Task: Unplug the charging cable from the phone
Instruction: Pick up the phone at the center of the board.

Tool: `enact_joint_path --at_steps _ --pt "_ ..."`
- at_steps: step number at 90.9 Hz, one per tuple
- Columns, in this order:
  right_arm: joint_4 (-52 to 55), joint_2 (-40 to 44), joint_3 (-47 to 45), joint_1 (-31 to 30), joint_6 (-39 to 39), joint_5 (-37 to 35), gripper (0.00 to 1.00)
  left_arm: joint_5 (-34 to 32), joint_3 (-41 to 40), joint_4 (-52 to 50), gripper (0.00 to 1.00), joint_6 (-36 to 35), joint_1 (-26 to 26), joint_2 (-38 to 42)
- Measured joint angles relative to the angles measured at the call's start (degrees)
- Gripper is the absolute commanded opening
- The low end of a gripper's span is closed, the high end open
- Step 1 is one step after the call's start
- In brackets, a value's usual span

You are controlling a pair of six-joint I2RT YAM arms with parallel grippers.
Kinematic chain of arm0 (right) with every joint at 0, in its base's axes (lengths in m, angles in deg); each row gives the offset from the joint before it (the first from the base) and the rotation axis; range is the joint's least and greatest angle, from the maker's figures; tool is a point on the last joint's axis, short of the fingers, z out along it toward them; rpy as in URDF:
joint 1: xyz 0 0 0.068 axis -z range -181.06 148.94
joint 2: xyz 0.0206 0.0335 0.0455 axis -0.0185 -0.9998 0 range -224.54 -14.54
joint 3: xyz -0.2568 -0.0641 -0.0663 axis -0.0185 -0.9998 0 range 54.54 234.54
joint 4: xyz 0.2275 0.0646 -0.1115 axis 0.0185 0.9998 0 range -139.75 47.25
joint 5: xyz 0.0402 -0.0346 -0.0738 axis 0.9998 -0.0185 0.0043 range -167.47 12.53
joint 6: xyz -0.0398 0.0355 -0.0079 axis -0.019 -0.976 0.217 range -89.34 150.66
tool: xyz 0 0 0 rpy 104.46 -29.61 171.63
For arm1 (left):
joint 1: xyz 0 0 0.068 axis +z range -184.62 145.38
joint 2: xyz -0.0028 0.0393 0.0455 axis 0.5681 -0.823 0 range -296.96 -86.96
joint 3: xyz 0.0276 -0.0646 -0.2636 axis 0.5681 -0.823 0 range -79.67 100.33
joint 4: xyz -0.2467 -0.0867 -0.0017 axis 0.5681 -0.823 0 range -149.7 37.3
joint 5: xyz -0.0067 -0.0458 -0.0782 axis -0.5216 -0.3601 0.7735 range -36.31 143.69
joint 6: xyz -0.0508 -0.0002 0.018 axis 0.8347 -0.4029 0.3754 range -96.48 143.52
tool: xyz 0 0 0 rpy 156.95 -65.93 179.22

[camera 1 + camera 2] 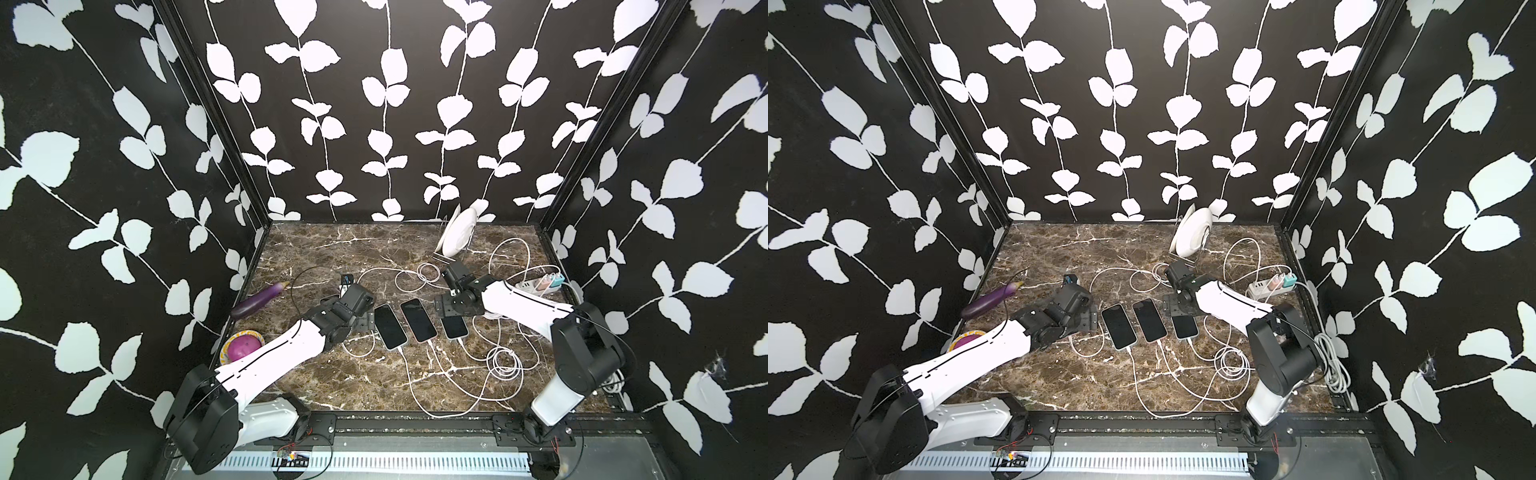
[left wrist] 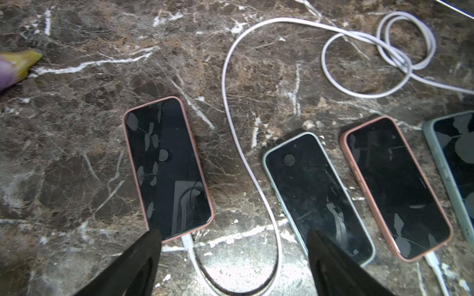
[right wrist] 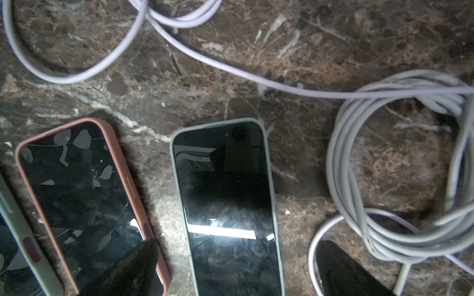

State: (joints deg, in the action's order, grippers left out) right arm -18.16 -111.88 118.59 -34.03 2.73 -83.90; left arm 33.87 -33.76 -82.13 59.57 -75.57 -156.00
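Note:
Three dark-screened phones lie side by side in both top views: left (image 1: 390, 327), middle (image 1: 418, 320), right (image 1: 454, 327). A white charging cable (image 1: 428, 345) runs from each near end. My left gripper (image 1: 363, 319) is raised beside the left phone and covers a fourth. In the left wrist view that pink-cased phone (image 2: 166, 166) has a white plug (image 2: 187, 241) in its end, just inside one of the fingers (image 2: 138, 266). The left gripper (image 2: 234, 256) is open over the cable loop (image 2: 274, 225). My right gripper (image 3: 237, 256) is open, straddling a green-cased phone (image 3: 225, 200).
A purple eggplant (image 1: 259, 300) and a bowl (image 1: 232, 338) sit at the left edge. A white plate in a rack (image 1: 459, 235) stands at the back. A power strip (image 1: 540, 286) lies at the right. Coiled cables (image 1: 505, 362) lie right of the phones.

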Motion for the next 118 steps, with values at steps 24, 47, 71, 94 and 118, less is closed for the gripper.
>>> enact_joint_path --at_steps 24,47,71,94,118 --pt "-0.1 -3.8 1.0 0.0 1.8 -0.1 0.97 3.2 -0.8 2.6 0.92 1.0 -0.6 0.3" --pt "-0.7 -4.1 0.7 0.2 3.0 0.1 0.97 5.4 -2.9 5.5 0.92 2.0 -1.0 0.5" --pt "-1.1 -4.5 0.3 0.4 4.2 1.0 0.94 5.7 -3.5 6.2 0.86 3.1 -2.1 0.5" --pt "-1.6 -5.2 -1.0 0.4 4.4 0.9 0.93 5.9 -3.5 7.0 0.84 3.2 -3.4 -1.4" --pt "-2.6 -6.1 -1.0 0.6 4.3 1.0 0.85 6.1 -2.0 7.1 0.83 3.2 -5.1 -3.5"
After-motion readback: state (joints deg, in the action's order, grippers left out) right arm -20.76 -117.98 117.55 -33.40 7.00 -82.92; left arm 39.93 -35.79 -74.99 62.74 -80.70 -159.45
